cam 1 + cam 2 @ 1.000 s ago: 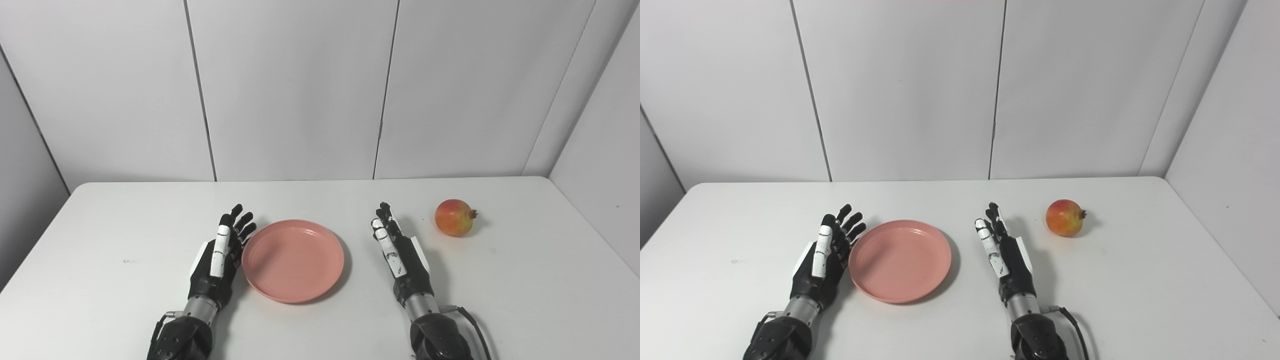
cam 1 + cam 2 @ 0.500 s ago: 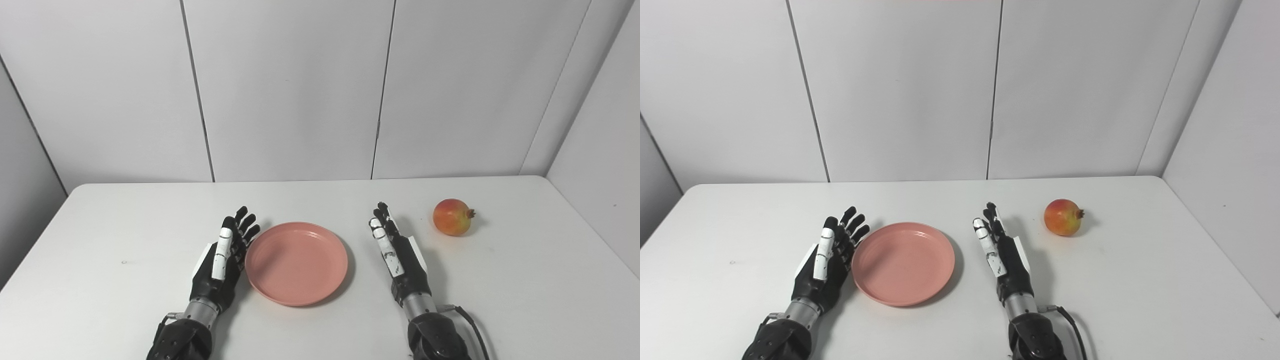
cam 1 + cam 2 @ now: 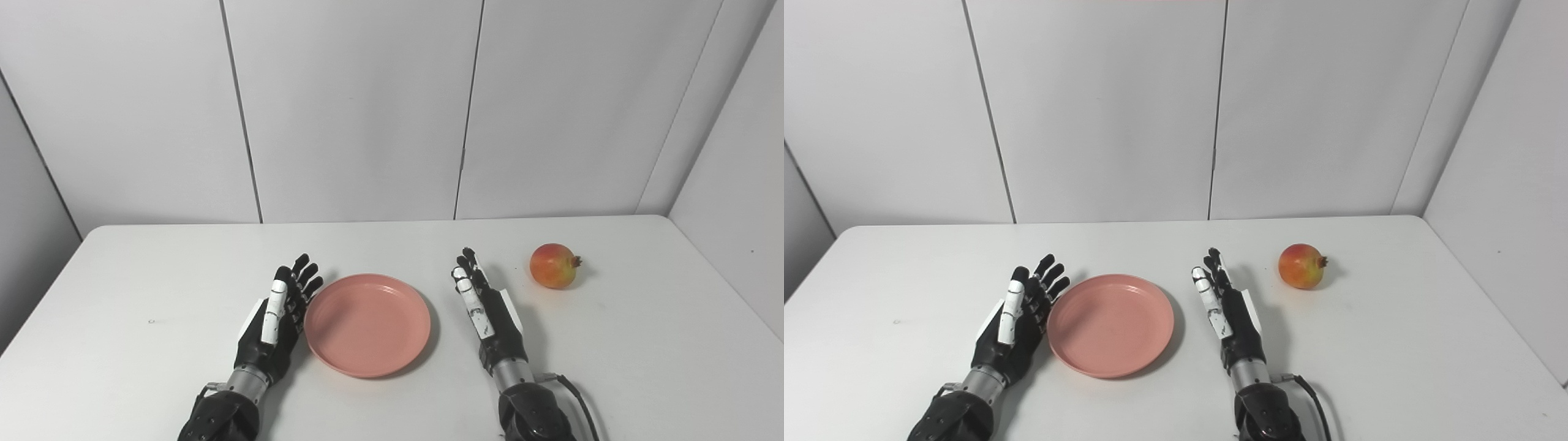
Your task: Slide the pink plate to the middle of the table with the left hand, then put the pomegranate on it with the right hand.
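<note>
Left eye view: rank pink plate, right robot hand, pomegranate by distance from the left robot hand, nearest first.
From the left robot hand:
1. pink plate, right against the hand's inner side, mid-table.
2. right robot hand, across the plate, open.
3. pomegranate, farthest, on the table's right side beyond the right robot hand.

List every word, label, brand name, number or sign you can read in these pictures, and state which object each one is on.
None: no readable text shows in either view.
pink plate: plain, no print.
pomegranate: no sticker or label visible.
left hand and right hand: black and white shells, no legible marking.
table and wall panels: bare white, no signs.
</note>
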